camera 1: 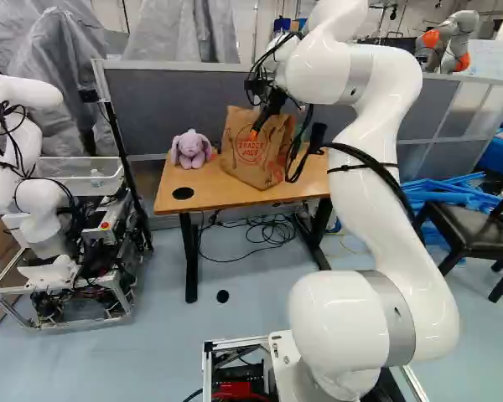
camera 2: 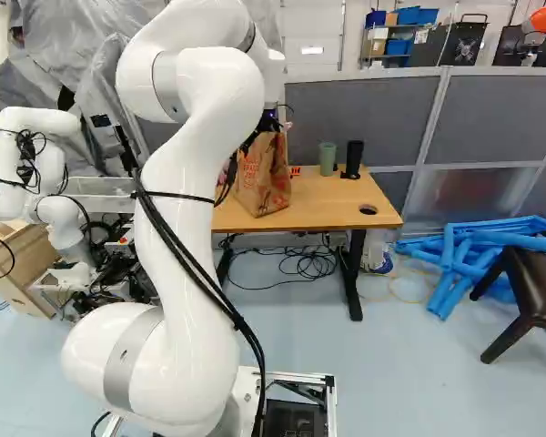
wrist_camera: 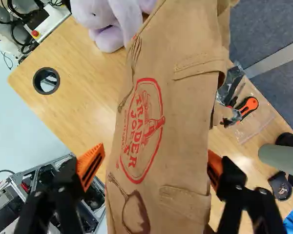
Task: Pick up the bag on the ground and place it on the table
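My gripper (camera 1: pixel 264 115) is over the tabletop at the paper bag's upper part in the left base view. In the wrist view the gripper (wrist_camera: pixel 154 163) has its fingers wide apart, the bag lying between them. One orange pad (wrist_camera: pixel 90 165) is clear of the bag; the other meets or overlaps its edge. The brown paper bag (camera 1: pixel 245 157) with red print stands on the wooden table (camera 1: pixel 180 186), tilted a little in the left base view. Its printed face (wrist_camera: pixel 178 122) fills the middle of the wrist view. My arm partly covers the bag in the right base view.
A purple plush rabbit (camera 1: pixel 190 149) sits beside the bag. On the table's other side are a green cup (camera 2: pixel 328 158), a black object (camera 2: pixel 352 158) and an orange-black tool (wrist_camera: pixel 246 106). Grey partitions stand behind. Another robot (camera 1: pixel 33 167) is at the left; a dark chair (camera 2: pixel 528 296) at the right.
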You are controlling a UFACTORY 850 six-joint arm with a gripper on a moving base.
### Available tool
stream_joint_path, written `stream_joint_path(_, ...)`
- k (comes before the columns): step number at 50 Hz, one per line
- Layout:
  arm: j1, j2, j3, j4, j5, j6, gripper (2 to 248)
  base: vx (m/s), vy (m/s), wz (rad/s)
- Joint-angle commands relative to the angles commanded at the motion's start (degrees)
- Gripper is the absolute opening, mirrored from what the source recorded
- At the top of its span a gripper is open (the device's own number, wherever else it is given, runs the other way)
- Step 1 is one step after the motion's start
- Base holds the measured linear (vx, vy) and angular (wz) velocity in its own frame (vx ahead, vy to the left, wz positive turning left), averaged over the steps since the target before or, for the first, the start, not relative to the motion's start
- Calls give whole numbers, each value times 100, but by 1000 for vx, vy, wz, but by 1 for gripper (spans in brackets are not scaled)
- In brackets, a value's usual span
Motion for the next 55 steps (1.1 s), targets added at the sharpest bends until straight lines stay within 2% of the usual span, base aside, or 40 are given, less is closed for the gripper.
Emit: stream_joint_path(55, 1, 574, -88, 0, 0, 0, 247, 0, 0, 0)
